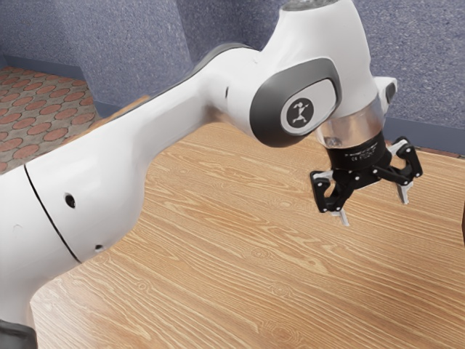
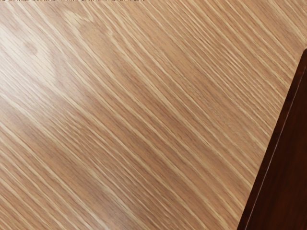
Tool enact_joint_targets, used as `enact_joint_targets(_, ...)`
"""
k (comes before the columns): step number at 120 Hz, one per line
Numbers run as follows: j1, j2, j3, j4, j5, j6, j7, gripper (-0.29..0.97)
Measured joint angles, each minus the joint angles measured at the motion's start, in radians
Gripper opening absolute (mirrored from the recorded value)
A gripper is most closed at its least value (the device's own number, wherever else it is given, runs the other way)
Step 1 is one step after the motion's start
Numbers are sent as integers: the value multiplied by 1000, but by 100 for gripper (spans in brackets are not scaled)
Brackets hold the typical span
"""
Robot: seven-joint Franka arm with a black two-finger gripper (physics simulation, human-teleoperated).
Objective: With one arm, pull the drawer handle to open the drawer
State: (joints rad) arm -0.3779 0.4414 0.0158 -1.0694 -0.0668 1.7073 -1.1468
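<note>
Dark-brown cabinet (image 2: 283,191) edge sits on the wooden table (image 1: 240,240), near the hand; can't tell the drawer's state or contents. Gripper (image 1: 374,209) hovers over the tabletop, fingers spread wide, holding nothing.

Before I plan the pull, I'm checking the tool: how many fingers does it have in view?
2. Both hang from the tool above the table, spread apart: one finger toward the exterior view's left, the other toward its right. Neither touches anything; none looks hidden.

The end effector (image 1: 374,207) hangs spread wide above the table (image 1: 232,254).
</note>
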Motion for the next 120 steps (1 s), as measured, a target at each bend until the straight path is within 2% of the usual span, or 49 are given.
enact_joint_targets(55,3,68,-39,14,-4,162,112,68)
enact_joint_targets(76,-26,53,-37,-4,-5,209,140,68)
enact_joint_targets(120,-29,66,-43,-6,-8,274,177,68)
